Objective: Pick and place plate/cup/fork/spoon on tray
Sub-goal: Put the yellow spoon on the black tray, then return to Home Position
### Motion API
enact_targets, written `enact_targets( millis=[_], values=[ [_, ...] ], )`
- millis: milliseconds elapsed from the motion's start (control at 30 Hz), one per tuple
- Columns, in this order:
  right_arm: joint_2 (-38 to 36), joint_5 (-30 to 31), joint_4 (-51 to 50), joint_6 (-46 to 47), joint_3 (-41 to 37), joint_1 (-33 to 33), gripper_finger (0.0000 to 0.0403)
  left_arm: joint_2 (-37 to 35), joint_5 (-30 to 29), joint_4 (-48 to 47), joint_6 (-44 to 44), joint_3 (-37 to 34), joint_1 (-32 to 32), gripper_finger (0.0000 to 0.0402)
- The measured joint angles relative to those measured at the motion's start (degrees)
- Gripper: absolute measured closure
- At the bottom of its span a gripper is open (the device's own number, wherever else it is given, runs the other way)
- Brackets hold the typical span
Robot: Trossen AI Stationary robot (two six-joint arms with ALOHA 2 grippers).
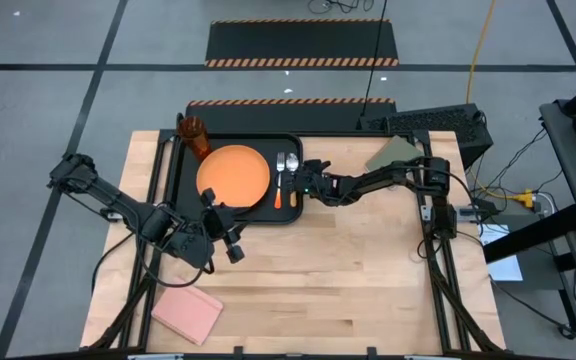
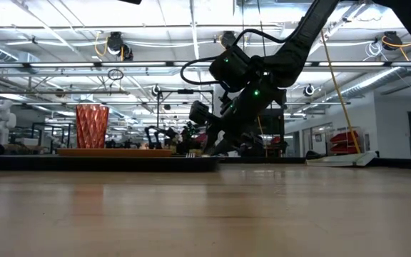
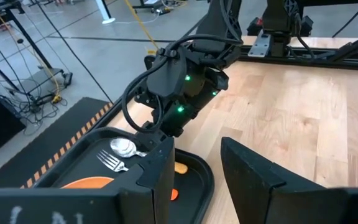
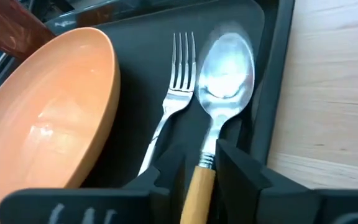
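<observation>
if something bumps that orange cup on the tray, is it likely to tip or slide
Tipping seems likelier than sliding. In the low view the cup stands upright, taller than wide, and looks thin and translucent, so probably light. It sits in a corner of the tray, whose raised rim would likely stop a slide but not a topple.

No text, label, brand, number or sign can be read on anything in these views.
</observation>
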Motion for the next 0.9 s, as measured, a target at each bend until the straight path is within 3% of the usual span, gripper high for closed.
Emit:
enact_targets(
  millis=[333, 533, 767, 900],
  values=[
    [-0.02, -0.15, 1.22, -1.72, 0.00, 0.00, 0.0317, 0.00, 0.02, 0.00, 0.02, 0.00, 0.00, 0.0266],
    [-3.95, -2.19, 4.00, -10.31, -0.06, 1.03, 0.0317, 0.00, 0.03, -0.41, 0.14, -0.02, 0.00, 0.0266],
    [-13.05, -14.61, 4.09, -24.09, -2.10, 4.93, 0.0316, -0.50, 0.00, -0.52, 2.64, -0.08, -1.19, 0.0266],
    [-19.43, -15.45, 4.45, -30.80, -6.30, 9.22, 0.0316, -2.22, -2.11, -0.40, 2.58, -0.09, -3.10, 0.0266]
  ],
)
